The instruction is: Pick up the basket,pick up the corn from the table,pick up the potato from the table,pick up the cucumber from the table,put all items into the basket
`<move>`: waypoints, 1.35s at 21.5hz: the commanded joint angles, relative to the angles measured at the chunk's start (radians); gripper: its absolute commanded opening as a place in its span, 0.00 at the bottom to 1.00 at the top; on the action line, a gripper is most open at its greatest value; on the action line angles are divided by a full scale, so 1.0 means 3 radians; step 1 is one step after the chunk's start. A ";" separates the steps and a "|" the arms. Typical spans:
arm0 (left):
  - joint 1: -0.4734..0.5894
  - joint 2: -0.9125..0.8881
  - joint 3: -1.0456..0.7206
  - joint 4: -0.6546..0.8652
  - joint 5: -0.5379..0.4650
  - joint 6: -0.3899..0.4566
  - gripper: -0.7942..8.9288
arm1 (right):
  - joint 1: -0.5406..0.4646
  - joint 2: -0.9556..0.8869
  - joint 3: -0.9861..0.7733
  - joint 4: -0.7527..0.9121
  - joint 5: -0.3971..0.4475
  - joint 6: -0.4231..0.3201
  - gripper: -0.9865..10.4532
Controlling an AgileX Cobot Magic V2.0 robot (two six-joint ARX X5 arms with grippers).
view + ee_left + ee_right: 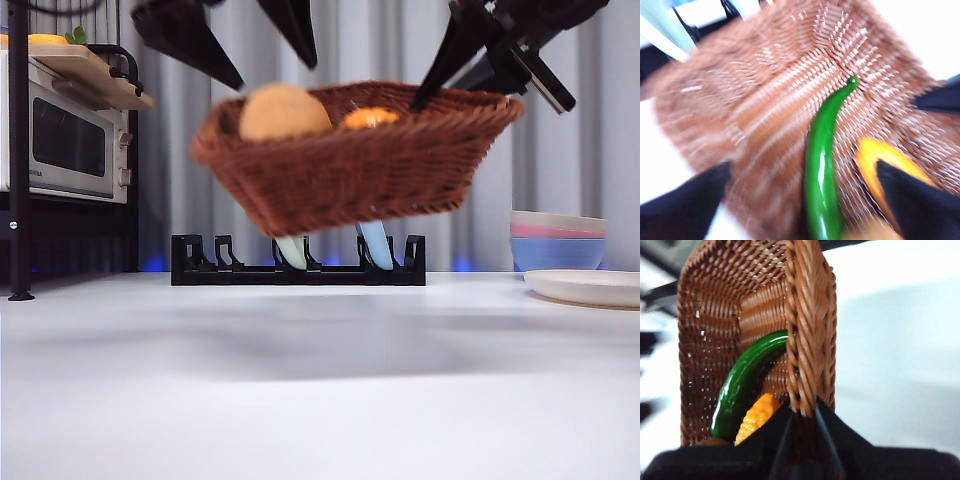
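Note:
The brown wicker basket (350,180) hangs tilted in the air above the white table (320,380). My right gripper (445,95) comes in from the upper right and is shut on the basket's rim (810,315), the jaws pinching the wicker (802,412). Inside lie the tan potato (283,112), the orange corn (368,118) (757,417) and the glossy green cucumber (742,385) (822,165). My left gripper (276,75) hovers open just above the basket's left half, holding nothing. In the blurred left wrist view its jaws stand wide apart (800,200) over the cucumber and the corn (880,160).
A black dish rack (298,262) with a pale green and a pale blue plate stands behind the basket. A microwave (65,140) on a dark shelf is at the left. Stacked bowls (558,240) and a cream plate (585,288) sit at the right edge.

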 commanded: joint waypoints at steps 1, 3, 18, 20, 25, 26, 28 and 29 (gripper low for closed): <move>0.0008 -0.0273 -0.0005 -0.0038 -0.0008 -0.0009 0.66 | -0.0031 0.0191 0.0005 0.0056 0.0004 0.0149 0.07; 0.0006 -0.0518 -0.0005 -0.0095 -0.0008 -0.0009 0.66 | -0.0046 0.0403 0.0005 0.0039 0.0080 0.0203 0.07; 0.0008 -0.1348 -0.0006 -0.1063 -0.0254 0.0312 0.62 | -0.0130 0.0610 0.0005 -0.0351 0.0473 -0.0070 0.52; 0.0008 -0.1348 -0.0006 -0.1312 -0.0724 0.0439 0.37 | -0.0130 0.0319 0.0005 -0.0520 0.0492 -0.0404 0.47; 0.0029 -0.1465 -0.0108 -0.1548 -0.1040 0.0540 0.07 | -0.0127 -0.0425 0.0003 -0.0961 0.0563 -0.1109 0.08; 0.0029 -0.1536 -0.0192 -0.1469 -0.1040 0.0547 0.07 | -0.0120 -0.0530 -0.0006 -0.0959 0.0636 -0.1170 0.08; 0.0029 -0.1694 -0.0407 -0.1303 -0.1002 0.0548 0.07 | -0.0097 -0.0731 -0.0051 -0.0916 0.0828 -0.1293 0.08; 0.0029 -0.1789 -0.0551 -0.1211 -0.0958 0.0548 0.07 | -0.0076 -0.0852 -0.0103 -0.0865 0.0907 -0.1328 0.08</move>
